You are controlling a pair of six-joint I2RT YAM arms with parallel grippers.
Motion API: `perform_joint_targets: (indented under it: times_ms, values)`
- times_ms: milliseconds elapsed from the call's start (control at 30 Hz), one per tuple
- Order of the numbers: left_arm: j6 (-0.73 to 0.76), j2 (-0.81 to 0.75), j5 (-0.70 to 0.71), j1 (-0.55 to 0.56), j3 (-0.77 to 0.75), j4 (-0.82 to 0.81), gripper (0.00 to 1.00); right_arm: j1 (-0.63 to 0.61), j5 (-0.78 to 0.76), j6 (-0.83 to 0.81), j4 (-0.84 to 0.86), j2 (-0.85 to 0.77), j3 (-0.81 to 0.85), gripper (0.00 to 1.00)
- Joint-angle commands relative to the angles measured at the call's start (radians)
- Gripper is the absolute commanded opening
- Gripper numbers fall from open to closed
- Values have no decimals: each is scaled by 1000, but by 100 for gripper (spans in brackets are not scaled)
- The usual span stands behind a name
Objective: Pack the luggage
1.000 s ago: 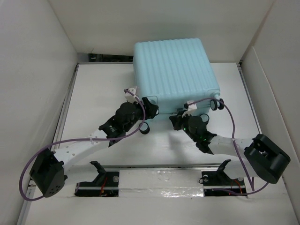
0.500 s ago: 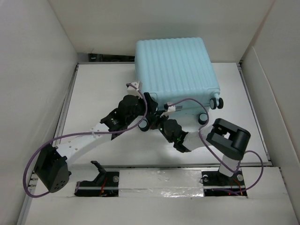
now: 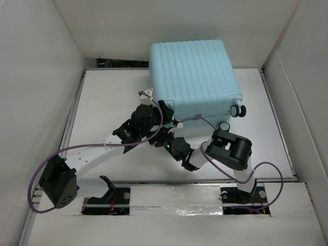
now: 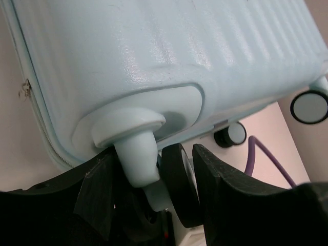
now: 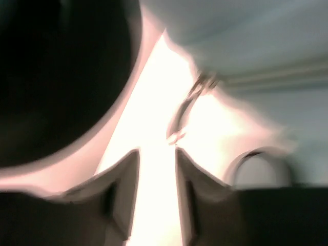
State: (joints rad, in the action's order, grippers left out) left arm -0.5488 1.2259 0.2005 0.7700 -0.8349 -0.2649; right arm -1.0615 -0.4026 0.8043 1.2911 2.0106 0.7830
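Note:
The luggage (image 3: pixel 192 77), a pale aqua ribbed hard-shell suitcase, lies closed on the white table (image 3: pixel 107 97). My left gripper (image 3: pixel 163 110) is at its near left corner. In the left wrist view the left gripper (image 4: pixel 159 189) is shut on a spinner wheel (image 4: pixel 179 184) and its pale stem (image 4: pixel 136 159). My right gripper (image 3: pixel 165 139) sits just below that corner, close under the left arm. The right wrist view is blurred. It shows the right gripper (image 5: pixel 156 154) open with nothing between its fingers, and a metal zipper pull (image 5: pixel 187 110) just beyond the fingertips.
Two other wheels (image 3: pixel 238 109) (image 3: pixel 223 125) stick out at the suitcase's near right corner. White walls enclose the table on the left, back and right. Purple cables (image 3: pixel 43 171) loop off both arms. Two black holders (image 3: pixel 110 187) (image 3: pixel 241 192) sit on the front rail.
The right arm swung left from about the middle of the suitcase's near side to beside the left gripper, and its jaws went from shut to open. The suitcase shifted slightly right. The left grip held.

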Motion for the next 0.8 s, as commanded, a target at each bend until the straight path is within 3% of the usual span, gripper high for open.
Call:
perform_joint_targets:
  times_ms: [0, 33, 133, 167, 300, 367, 467, 500, 533, 600, 667, 700, 767]
  values:
    - [-47, -107, -294, 123, -14, -350, 6, -75, 160, 16, 390, -62, -103, 53]
    - [-33, -127, -239, 123, 0, -329, 30, -65, 156, 16, 355, -81, -132, 57]
    - [4, -219, -106, 97, 58, -235, 63, -51, 143, 3, 318, -159, -255, 64]
    - [12, -245, -78, 78, 92, -188, 65, -51, 143, -17, 304, -177, -281, 65]
    - [32, -423, 111, 57, 200, -68, 66, -60, 163, -59, 202, -282, -396, 67]
    - [21, -474, 158, 46, 282, -30, 56, -71, 156, -74, 121, -350, -445, 67]
    - [-14, -519, 137, 26, 379, -2, 36, -71, 153, -112, -5, -476, -487, 35]
    - [-19, -508, 125, 26, 401, -5, 31, -71, 140, -125, -56, -521, -488, 4]
    - [-19, -494, 91, 26, 420, -16, 27, -71, 133, -138, -207, -570, -481, 0]
    - [-5, -442, 59, 26, 456, -59, 24, -81, 82, -201, -402, -727, -415, 0]
    - [21, -402, 18, 26, 485, -155, 25, -81, 27, -226, -671, -815, -355, 10]
    - [38, -361, 11, 26, 487, -180, 27, -90, -35, -229, -747, -893, -299, 28]
    - [52, -319, 7, 26, 491, -255, 30, -91, -94, -281, -885, -946, -254, 48]
